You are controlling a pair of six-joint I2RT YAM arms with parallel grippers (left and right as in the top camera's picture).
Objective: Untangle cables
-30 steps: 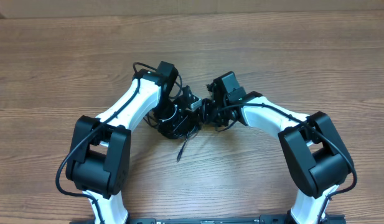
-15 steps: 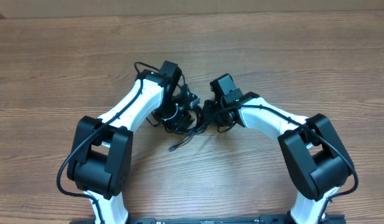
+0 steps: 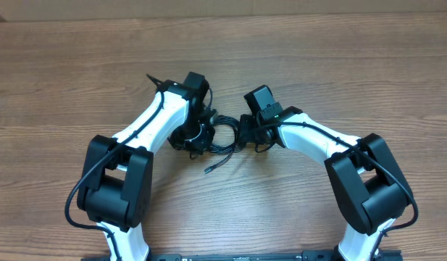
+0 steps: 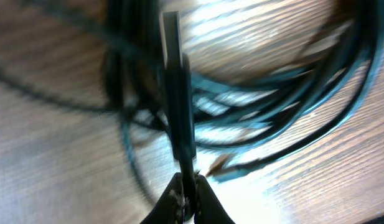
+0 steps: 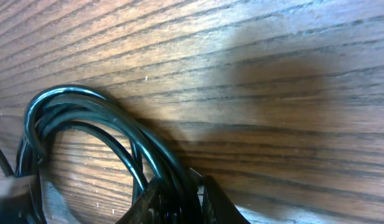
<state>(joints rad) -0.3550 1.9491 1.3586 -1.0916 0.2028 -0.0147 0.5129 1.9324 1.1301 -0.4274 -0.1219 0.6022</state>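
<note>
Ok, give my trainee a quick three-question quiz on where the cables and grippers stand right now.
1. True or false: the cables lie straight and separate on the table.
2. What sits between the fingers of the right gripper? A nothing, B cable strands, C a plug.
3. Is the left gripper open or shut?
Key: 1 false, they are looped together; 2 B; 3 shut.

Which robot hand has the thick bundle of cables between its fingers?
The right gripper: the cables run between its fingers. The left gripper has its fingers pressed together, with no bundle between them.
</note>
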